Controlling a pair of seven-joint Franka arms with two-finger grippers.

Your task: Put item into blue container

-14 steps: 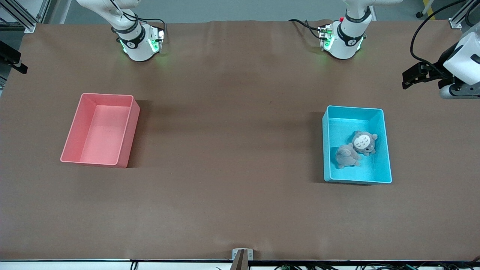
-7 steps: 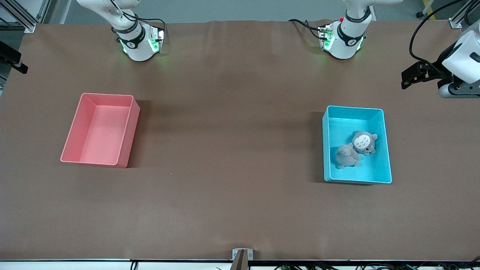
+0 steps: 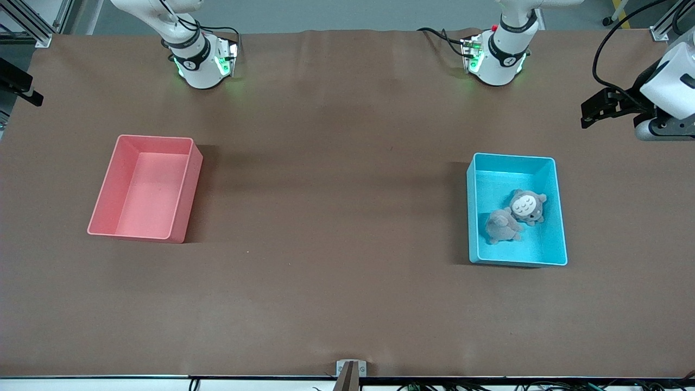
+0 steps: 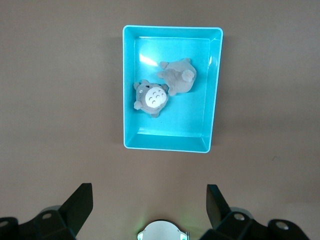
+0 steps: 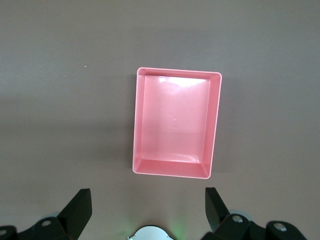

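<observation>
The blue container point(image 3: 517, 259) point(image 4: 166, 145) stands toward the left arm's end of the table. Two grey plush items lie in it side by side: one shows a white belly point(image 3: 526, 206) point(image 4: 152, 97), the other is plain grey point(image 3: 502, 227) point(image 4: 179, 76). My left gripper point(image 4: 150, 186) hangs high over the bare table between the left arm's base point(image 3: 498, 57) and the container, open, with nothing between its fingers. My right gripper point(image 5: 148, 190) waits high over the table by the pink bin, also open and holding nothing.
A pink bin point(image 3: 108, 231) point(image 5: 172, 170) with nothing in it stands toward the right arm's end of the table. The right arm's base point(image 3: 198, 62) is at the table's edge farthest from the front camera. Brown table lies between the two bins.
The left arm's hand at the front view's edge has stayed in place. The bins and plush items have not moved.
</observation>
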